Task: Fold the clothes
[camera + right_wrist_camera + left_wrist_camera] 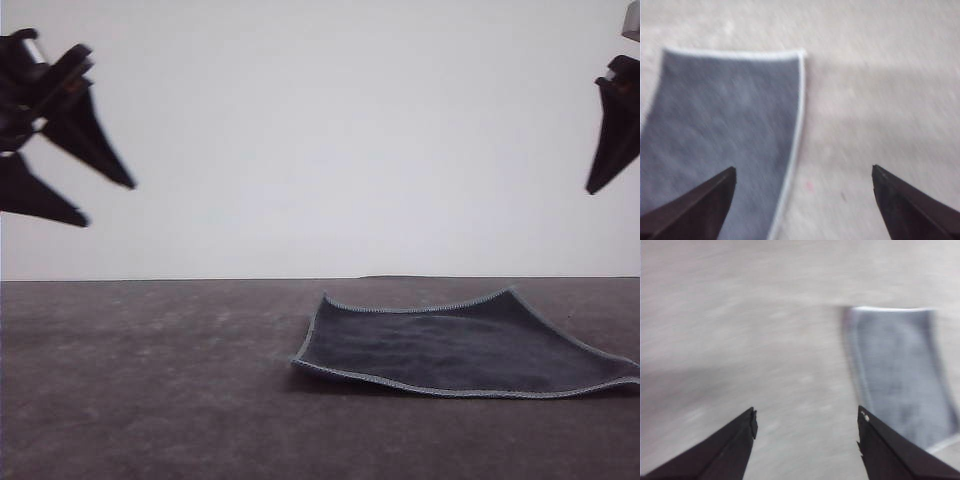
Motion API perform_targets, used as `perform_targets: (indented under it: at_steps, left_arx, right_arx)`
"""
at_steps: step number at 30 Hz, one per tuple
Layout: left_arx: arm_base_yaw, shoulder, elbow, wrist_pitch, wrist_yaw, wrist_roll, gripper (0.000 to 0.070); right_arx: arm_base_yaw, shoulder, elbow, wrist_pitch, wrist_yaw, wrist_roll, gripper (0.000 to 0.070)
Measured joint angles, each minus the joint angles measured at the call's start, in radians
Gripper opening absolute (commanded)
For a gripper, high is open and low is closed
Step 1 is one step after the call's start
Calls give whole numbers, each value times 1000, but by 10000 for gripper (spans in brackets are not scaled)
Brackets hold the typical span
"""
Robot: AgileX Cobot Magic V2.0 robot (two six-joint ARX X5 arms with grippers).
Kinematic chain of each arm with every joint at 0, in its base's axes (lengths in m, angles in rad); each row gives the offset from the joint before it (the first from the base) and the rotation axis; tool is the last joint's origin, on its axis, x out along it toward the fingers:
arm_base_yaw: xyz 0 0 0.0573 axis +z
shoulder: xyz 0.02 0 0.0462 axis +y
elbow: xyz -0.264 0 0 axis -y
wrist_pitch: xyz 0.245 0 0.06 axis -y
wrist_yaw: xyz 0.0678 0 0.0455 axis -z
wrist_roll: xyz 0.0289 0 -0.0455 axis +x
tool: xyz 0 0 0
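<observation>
The clothes (465,350) are one small square cloth lying flat on the table, right of centre, dark charcoal face up with light grey stitched edging; its far corners curl up slightly. It also shows as the grey cloth (897,375) in the left wrist view and as the cloth (725,140) in the right wrist view. My left gripper (105,200) hangs high at the far left, open and holding nothing, its fingertips (752,420) wide apart. My right gripper (802,175) hovers open above the cloth's edge, one finger (612,140) showing at the far right.
The dark grey table (150,380) runs across the front view, with its far edge against a plain white wall (330,130). Bare tabletop (740,340) lies left of the cloth.
</observation>
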Motion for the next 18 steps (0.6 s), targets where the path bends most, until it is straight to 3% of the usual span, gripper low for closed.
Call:
perform_targets:
  at_steps: [6, 18]
  left_arx:
    - [-96, 186, 142, 12, 6, -27, 390]
    - [-219, 643, 616, -60, 6, -30, 390]
  right_arx:
    - [0, 153, 17, 98, -73, 35, 550]
    - [0, 491, 201, 177, -181, 58, 550]
